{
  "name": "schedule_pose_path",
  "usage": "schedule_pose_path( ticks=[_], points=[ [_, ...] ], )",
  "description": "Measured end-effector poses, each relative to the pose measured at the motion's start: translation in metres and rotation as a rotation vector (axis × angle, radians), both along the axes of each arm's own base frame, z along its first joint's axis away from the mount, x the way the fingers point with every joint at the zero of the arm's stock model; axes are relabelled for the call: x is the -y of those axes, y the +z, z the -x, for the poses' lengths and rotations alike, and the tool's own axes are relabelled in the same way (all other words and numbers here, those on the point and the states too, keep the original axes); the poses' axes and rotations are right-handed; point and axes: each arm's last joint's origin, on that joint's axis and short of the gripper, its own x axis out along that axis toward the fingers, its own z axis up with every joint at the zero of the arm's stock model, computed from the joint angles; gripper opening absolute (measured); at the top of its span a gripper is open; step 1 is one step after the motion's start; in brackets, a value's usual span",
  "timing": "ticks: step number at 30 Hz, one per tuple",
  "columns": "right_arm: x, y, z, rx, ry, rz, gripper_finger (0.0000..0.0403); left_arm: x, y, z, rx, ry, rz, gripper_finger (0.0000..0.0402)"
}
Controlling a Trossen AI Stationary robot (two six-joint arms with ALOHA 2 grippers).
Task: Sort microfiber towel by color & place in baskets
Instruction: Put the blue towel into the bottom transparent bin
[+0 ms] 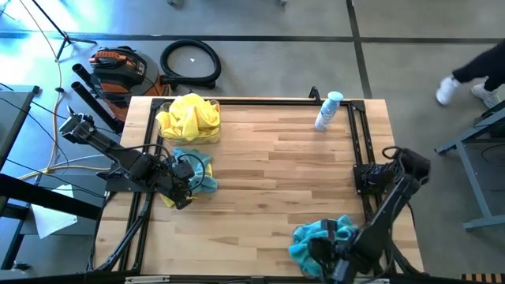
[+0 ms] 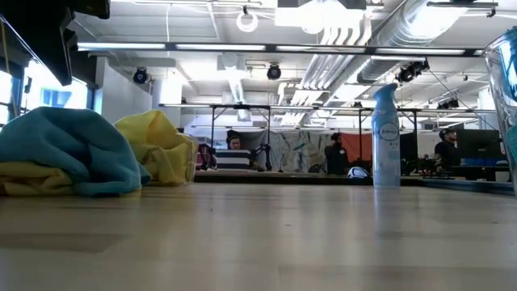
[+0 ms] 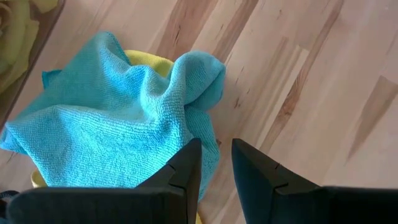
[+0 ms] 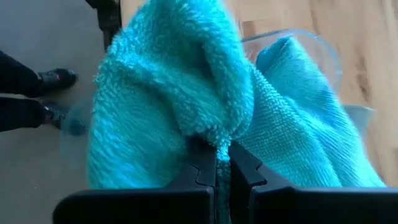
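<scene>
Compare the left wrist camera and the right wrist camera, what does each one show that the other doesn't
Only the left wrist view: the left gripper, nothing between its parted fingers, over a teal towel with a yellow towel peeking from under it, on bare wooden table.

Only the right wrist view: the right gripper shut on a fuzzy teal towel, a clear basket holding more teal cloth, and a person's shoes on the floor.

Both: teal cloth, wood tabletop, dark fingers.
</scene>
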Motion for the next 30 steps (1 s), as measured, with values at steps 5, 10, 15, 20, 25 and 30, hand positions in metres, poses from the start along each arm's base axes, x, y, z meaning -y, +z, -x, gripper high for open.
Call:
schedule_pose_path(
  ticks=[5,10,15,20,25,30],
  points=[
    [0.013,-0.038,0.0,-0.004,0.007,-0.001,0.0003,0.0,0.0,0.0,0.0,0.0,0.0,0.0079],
    [0.027,-0.068,-0.003,-0.025,-0.014,-0.021,0.002,0.0,0.0,0.0,-0.001,0.0,0.0,0.0079],
    [0.039,-0.083,-0.008,-0.038,-0.063,-0.089,0.0037,0.0,0.0,0.0,-0.001,0.0,0.0,0.0079],
    [0.044,-0.083,-0.015,-0.058,-0.061,-0.113,0.0076,0.0,0.0,0.0,-0.001,0.0,0.0,0.0079],
    [0.043,-0.08,-0.02,-0.051,-0.03,-0.107,0.0125,0.0,0.0,0.0,0.0,0.0,-0.002,0.0079],
    [0.042,-0.068,-0.021,-0.043,-0.027,-0.122,0.0155,-0.001,0.001,-0.001,0.026,0.016,-0.048,0.0079]
  ],
)
